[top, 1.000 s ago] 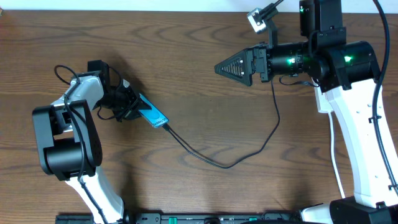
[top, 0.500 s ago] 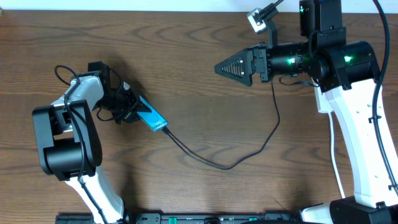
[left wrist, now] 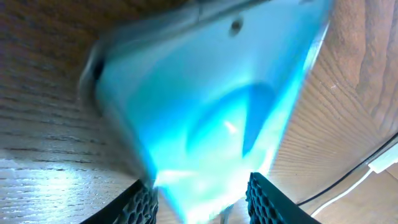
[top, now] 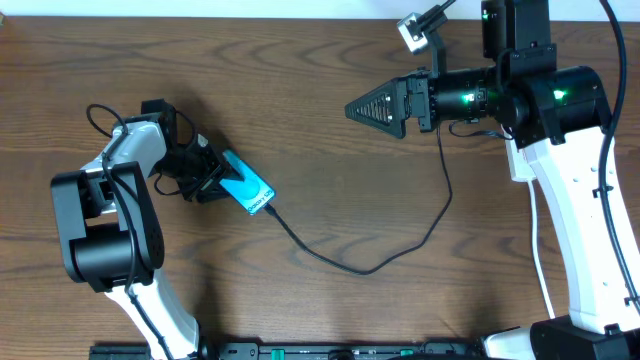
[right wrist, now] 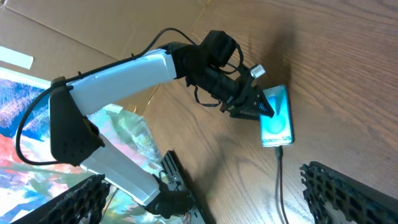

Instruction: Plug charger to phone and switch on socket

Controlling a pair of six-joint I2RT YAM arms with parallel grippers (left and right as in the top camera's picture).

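The phone (top: 248,189) lies at the left of the wooden table, teal screen up. My left gripper (top: 214,181) is part open at its upper-left end. In the left wrist view the phone (left wrist: 211,106) is a blurred cyan mass filling the gap between the two fingers of that gripper (left wrist: 202,190). The charger cable (top: 370,266) meets the phone's lower-right end, loops across the table and rises toward the right arm. My right gripper (top: 362,108) hovers open and empty at the upper middle. From the right wrist the phone (right wrist: 277,121) and cable (right wrist: 278,186) show. The socket is at the right, by the right arm.
A small white camera mount (top: 412,28) sits on the right arm's wrist. A black rail (top: 300,352) runs along the front edge. In the right wrist view, cardboard (right wrist: 93,37) and a coloured print (right wrist: 25,99) lie beyond the table's left side.
The left gripper has shifted the phone slightly down and to the right and turned it a little. The cable end followed. The right arm has not moved.
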